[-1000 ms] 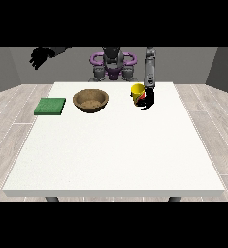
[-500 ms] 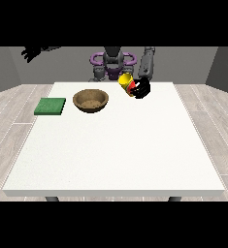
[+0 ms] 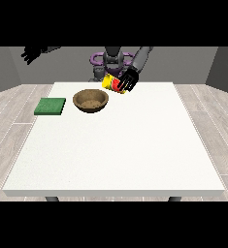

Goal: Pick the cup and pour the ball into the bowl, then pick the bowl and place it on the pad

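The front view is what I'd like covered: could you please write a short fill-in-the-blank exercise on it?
1. The yellow cup is held in the air by the hand at the view's ____.
2. The cup is ____, not upright.
3. The brown bowl stands between the cup and the green ____.
Missing words: right; tilted; pad.

Even, soft light is falling across the whole scene, leaving the white counter (image 3: pixel 135 145) bright without any glare or hot spots. Shadows are staying faint: the bowl (image 3: pixel 90 101) is showing a darker inner wall, and only a slight dimness is lying under the counter's near edge. The grey back wall is reading duller. Straight edges are staying straight right to the borders.
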Controlling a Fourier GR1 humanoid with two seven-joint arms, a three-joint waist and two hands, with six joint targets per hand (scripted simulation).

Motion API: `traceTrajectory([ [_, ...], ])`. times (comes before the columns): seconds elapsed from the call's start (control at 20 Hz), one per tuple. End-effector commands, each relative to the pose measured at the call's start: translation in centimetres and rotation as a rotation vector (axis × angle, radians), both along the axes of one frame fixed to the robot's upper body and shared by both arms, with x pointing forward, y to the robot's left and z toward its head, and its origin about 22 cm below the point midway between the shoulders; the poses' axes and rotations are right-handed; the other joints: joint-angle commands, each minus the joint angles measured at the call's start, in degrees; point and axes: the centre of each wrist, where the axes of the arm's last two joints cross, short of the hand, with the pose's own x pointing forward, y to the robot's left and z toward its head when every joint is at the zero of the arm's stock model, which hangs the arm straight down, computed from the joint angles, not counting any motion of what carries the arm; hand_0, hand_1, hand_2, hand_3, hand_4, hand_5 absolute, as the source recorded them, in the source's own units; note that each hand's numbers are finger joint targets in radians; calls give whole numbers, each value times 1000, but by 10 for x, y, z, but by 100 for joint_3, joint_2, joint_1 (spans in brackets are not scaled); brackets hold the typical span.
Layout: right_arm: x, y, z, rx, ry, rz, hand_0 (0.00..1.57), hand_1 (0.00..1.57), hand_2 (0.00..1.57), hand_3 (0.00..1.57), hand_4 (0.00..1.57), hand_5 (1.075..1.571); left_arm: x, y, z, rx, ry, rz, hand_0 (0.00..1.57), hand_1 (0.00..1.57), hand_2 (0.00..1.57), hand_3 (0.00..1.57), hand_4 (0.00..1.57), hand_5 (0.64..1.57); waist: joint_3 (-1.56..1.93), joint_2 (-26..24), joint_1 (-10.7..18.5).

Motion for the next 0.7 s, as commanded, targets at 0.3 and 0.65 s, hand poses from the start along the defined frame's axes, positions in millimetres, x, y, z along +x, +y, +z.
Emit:
traceTrajectory([
  [0.3,18,-11,1,13,36,39,0,0,0,123,699,1561,25,-74,53,444,-28,2,1334,1334,1571,1571,1475,1535,-12,-121,-66],
  [0.65,13,-6,-18,22,33,32,0,0,0,248,698,1556,34,-94,72,802,-123,60,1470,1470,1571,1571,1099,1570,-12,-232,-114],
])
